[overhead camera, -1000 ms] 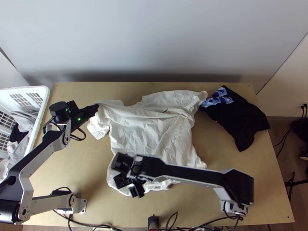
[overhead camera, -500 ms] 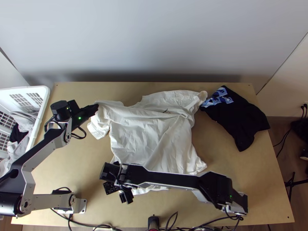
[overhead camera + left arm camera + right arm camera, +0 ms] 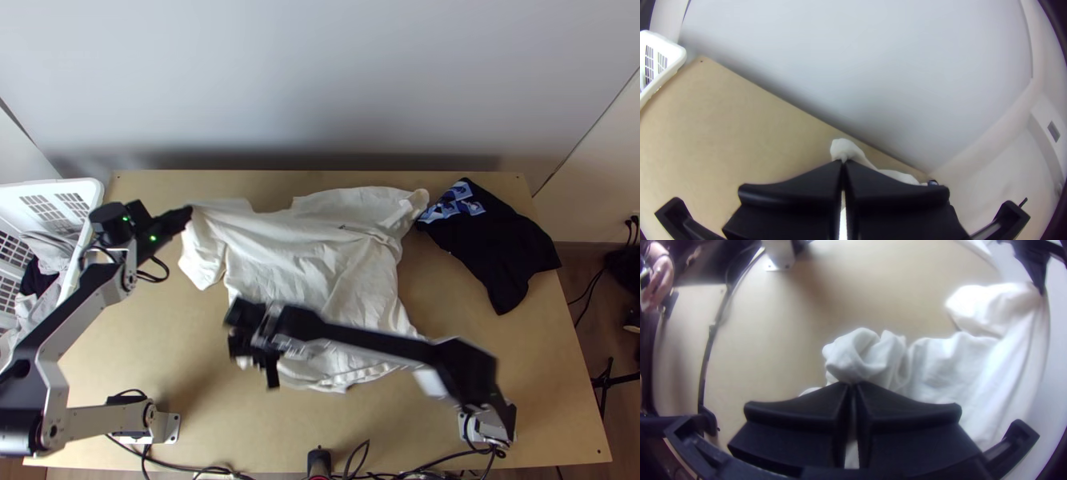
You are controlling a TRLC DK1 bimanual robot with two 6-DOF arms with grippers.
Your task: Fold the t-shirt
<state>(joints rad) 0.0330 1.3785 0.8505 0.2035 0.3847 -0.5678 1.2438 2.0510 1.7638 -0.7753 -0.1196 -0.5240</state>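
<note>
Top view: the white t-shirt [image 3: 312, 264] lies spread but rumpled across the bench [image 3: 184, 360], with a long slanting crease. My left gripper [image 3: 190, 214] is at its far left corner, jaws closed on the cloth; my right gripper [image 3: 852, 383] is near the near left edge, jaws pressed together with fabric pinched at the tips.

I judge this to be the shirt being picked up to be spread out, with one side pinched at both ends. Next I should draw that side taut between my jaws, then spread the shirt out evenly; uneven pulling could drag the whole shirt askew.

From above, my right arm [image 3: 368, 333] crosses the near part of the shirt, but the right wrist view shows how the cloth bunches there. The left wrist view shows a small flap poking past my left jaws.
</note>
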